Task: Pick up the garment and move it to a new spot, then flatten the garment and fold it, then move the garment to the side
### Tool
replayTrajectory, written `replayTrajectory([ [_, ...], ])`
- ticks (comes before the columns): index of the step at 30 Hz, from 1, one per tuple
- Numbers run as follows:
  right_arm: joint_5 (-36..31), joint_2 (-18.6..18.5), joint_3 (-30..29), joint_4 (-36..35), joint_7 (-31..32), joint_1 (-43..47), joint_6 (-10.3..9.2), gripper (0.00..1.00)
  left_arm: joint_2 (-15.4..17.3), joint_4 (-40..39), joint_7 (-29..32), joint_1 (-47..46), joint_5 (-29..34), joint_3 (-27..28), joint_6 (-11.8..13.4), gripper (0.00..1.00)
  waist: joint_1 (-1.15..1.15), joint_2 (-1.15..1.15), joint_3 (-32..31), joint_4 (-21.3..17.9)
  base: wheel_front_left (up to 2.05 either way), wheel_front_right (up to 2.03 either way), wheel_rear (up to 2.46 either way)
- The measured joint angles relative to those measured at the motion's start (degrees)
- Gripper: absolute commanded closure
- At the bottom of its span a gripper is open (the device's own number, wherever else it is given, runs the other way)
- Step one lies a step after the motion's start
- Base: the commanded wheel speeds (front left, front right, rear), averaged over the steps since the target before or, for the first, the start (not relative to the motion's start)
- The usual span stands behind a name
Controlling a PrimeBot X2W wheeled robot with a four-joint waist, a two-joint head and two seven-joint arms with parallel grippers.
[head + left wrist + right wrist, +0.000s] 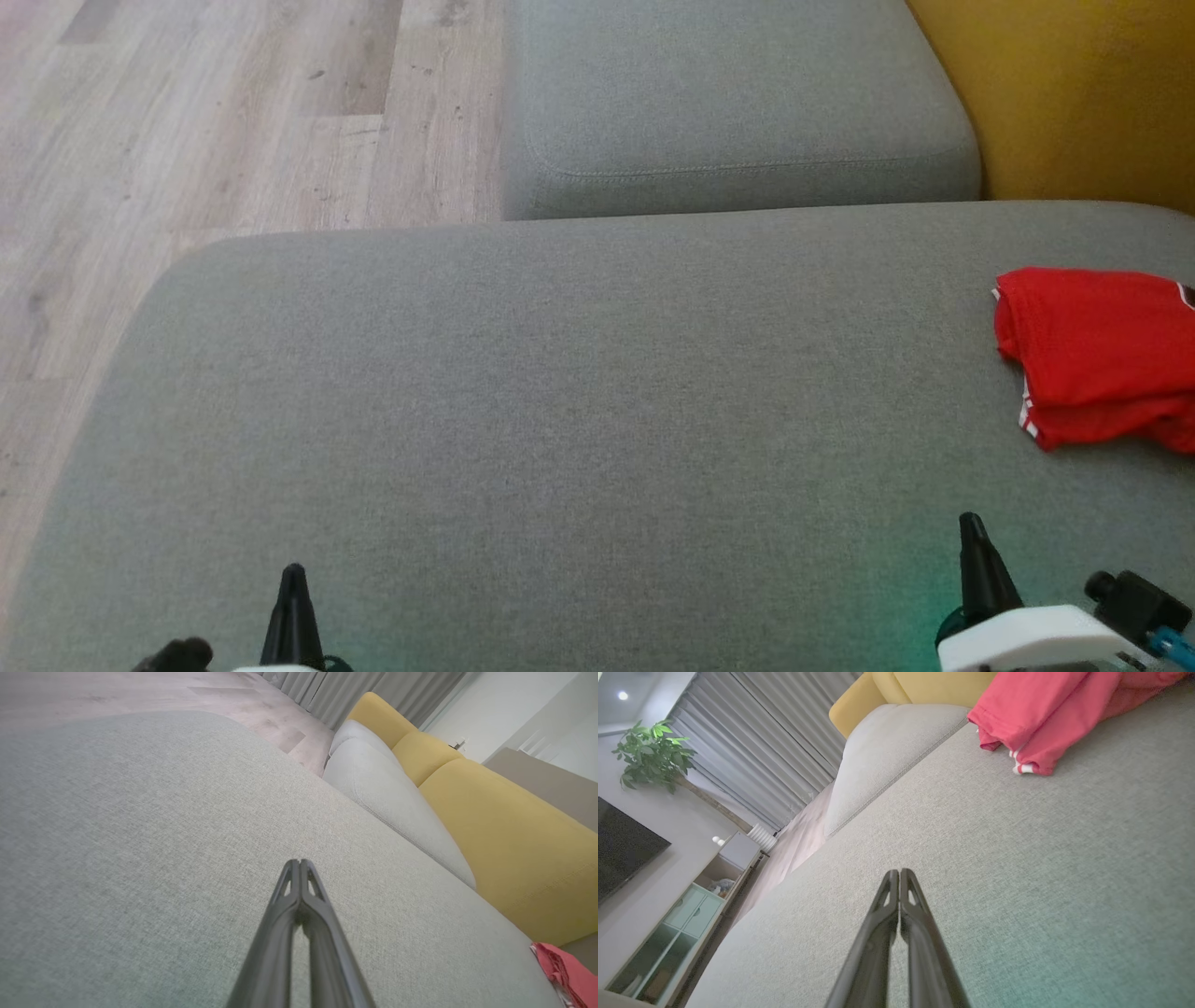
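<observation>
Jaws pressed together on both arms, tips meeting with nothing between them, the left gripper (pixel 292 569) and right gripper (pixel 971 519) hover low over the near edge of a broad grey seat (pixel 560 392), fingers pointing across it. Beyond that wide, even surface sits a smaller grey cushion (pixel 728 93), with a yellow backrest (pixel 1074 93) at the far right and pale wood floor (pixel 187 140) off to the left.

The red garment (pixel 1092 355) lies at the seat's right side, well apart from the left gripper and nearer the right one, ahead and to the right of its fingers. It rests in stacked layers, a fairly straight edge on top and a white-trimmed hem (pixel 1020 768) poking out below. Part of it runs off the head view's edge, so how tidy the whole stack is cannot be told.

As it lies, the scene would suit a bundle waiting to be carried to the middle of the seat. It would suit equally a garment folded and set to the side, and the pictures do not settle which.

By either reading the cloth looks thin and soft, its layers likely to slide over one another. A closed fingertip dragged across it would probably rumple the stack. Contact at the outer edges, both arms level, looks the surest way to keep its shape
</observation>
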Motion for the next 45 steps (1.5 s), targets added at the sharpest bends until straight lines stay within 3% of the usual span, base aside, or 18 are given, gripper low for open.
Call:
replayTrajectory([
  [45, 29.5, 0.1, -5.0, -3.6, 7.3, -4.7, 0.00, 1.00, -0.1, -2.9, 7.1, -4.9, -29.7, 4.5, -2.0, 1.00, -0.01, 0.00, 3.5, -0.9, 0.00, 0.00, 0.00],
])
